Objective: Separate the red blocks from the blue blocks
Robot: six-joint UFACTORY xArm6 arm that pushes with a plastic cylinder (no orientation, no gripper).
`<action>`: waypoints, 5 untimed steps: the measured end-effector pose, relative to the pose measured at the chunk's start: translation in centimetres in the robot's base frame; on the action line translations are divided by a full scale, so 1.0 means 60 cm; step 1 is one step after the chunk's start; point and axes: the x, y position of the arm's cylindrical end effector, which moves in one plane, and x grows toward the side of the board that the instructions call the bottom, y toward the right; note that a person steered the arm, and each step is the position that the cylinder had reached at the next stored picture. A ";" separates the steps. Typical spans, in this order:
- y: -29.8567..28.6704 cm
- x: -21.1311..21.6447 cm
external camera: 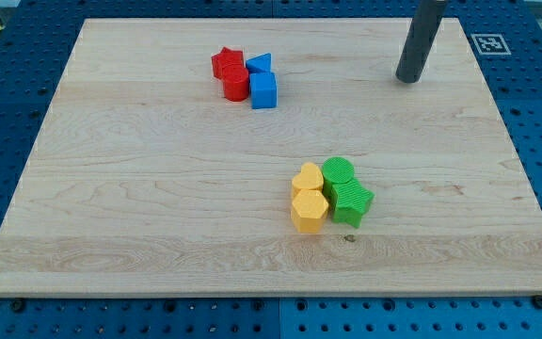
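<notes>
Two red blocks and two blue blocks sit packed together at the view's upper left of the wooden board (158, 188). A red star-like block (225, 63) touches a red rounded block (236, 85) below it. A blue triangular block (261, 64) sits at their right, above a blue cube (263, 90). The blue cube touches the red rounded block. My tip (406, 79) rests on the board at the view's upper right, far to the right of this cluster and touching no block.
Two yellow blocks (308, 179) (309, 211) and two green blocks (339, 173) (352, 201) form a tight cluster right of centre, lower on the board. A fiducial marker (486, 43) lies past the board's top right corner. Blue pegboard surrounds the board.
</notes>
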 end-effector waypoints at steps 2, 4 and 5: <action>0.000 0.004; 0.000 0.005; 0.000 0.014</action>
